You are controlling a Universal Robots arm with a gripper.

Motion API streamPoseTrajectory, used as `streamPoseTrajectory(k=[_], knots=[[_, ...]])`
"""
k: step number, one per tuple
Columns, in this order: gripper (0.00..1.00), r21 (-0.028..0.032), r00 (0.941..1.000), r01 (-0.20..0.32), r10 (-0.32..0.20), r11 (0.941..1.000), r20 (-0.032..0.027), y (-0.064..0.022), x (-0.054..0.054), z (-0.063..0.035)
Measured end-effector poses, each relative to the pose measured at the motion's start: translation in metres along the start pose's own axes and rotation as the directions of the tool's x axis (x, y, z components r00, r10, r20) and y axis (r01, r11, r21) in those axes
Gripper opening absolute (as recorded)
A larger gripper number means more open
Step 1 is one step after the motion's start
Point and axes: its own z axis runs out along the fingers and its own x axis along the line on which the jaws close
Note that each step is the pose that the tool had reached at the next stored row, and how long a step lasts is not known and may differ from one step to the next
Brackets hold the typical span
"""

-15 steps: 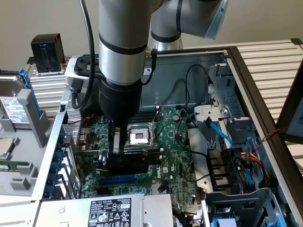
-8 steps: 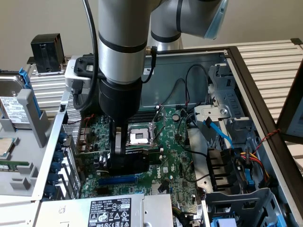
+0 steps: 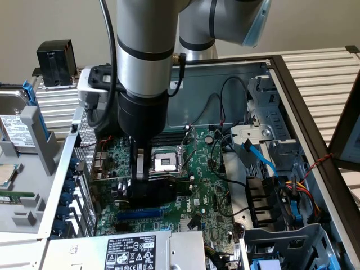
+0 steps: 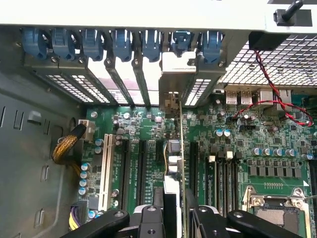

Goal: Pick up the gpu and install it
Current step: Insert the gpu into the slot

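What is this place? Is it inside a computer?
Probably a workbench for putting computers together. An open computer case lies on its side, showing the green motherboard, and a robot's gripper holds the gpu at its slots.

Looked like a robotics lab bench: robot arm (image 3: pixel 143 56) over an open PC case (image 3: pixel 197 84), bare motherboard (image 3: pixel 205 169), loose hard drive (image 3: pixel 14 126), all on a slatted metal table (image 3: pixel 320 73).
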Motion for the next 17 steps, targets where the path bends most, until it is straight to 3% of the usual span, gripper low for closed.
streamPoseTrajectory(k=[11,17], knots=[[0.27,-0.0001,0.9999,-0.010,0.010,0.9999,0.0016,0.0038,-0.0016,0.0007],[0.27,0.0074,0.9999,-0.012,0.012,0.9999,0.0022,0.0065,-0.0016,0.0013]])
